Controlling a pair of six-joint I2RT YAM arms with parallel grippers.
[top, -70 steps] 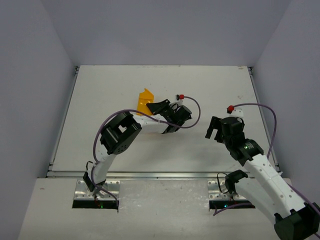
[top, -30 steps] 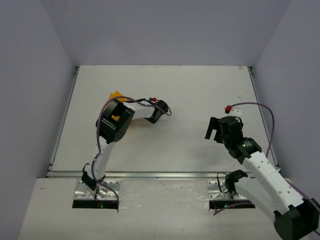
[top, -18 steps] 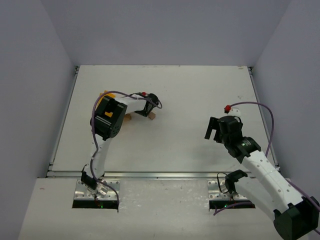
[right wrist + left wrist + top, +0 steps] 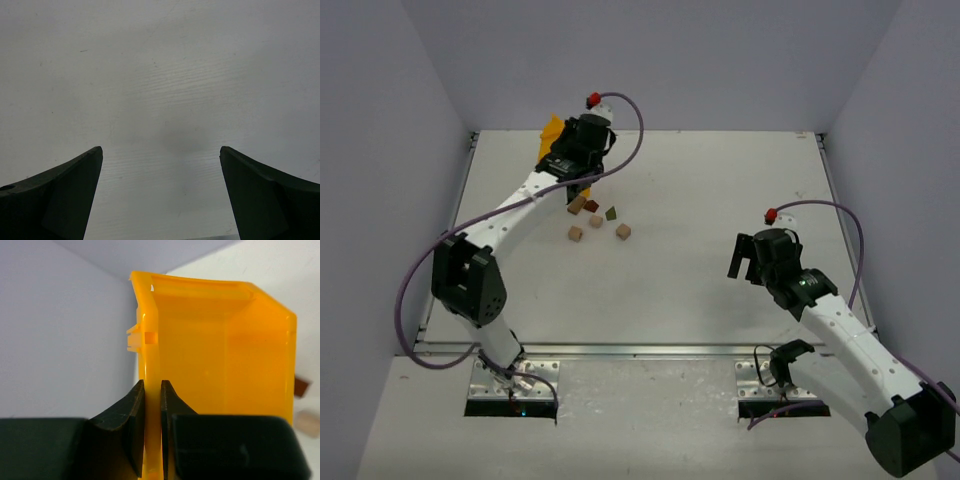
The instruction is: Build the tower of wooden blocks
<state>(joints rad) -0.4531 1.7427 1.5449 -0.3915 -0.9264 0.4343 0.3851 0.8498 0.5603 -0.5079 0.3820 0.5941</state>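
Note:
Several small wooden blocks lie loose and unstacked on the table: tan ones point(image 4: 577, 204) point(image 4: 623, 231) point(image 4: 576, 233), a dark red one point(image 4: 591, 206) and an olive-green one point(image 4: 610, 212). My left gripper point(image 4: 574, 168) is just beyond them at the far left, shut on the wall of a yellow plastic bin point(image 4: 552, 133). In the left wrist view the jaws point(image 4: 152, 390) pinch the bin's wall point(image 4: 150, 355), and two blocks point(image 4: 300, 386) point(image 4: 307, 422) show at the right edge. My right gripper point(image 4: 745, 258) is open and empty over bare table point(image 4: 160, 155).
The table's raised metal edge point(image 4: 448, 240) runs along the left, close to the bin. Grey walls close in the back and sides. The purple cable point(image 4: 630, 110) loops above the left wrist.
My left arm has swung from the table's middle to the far left with the yellow bin. The blocks now lie spilled on the table. The right arm has hardly moved.

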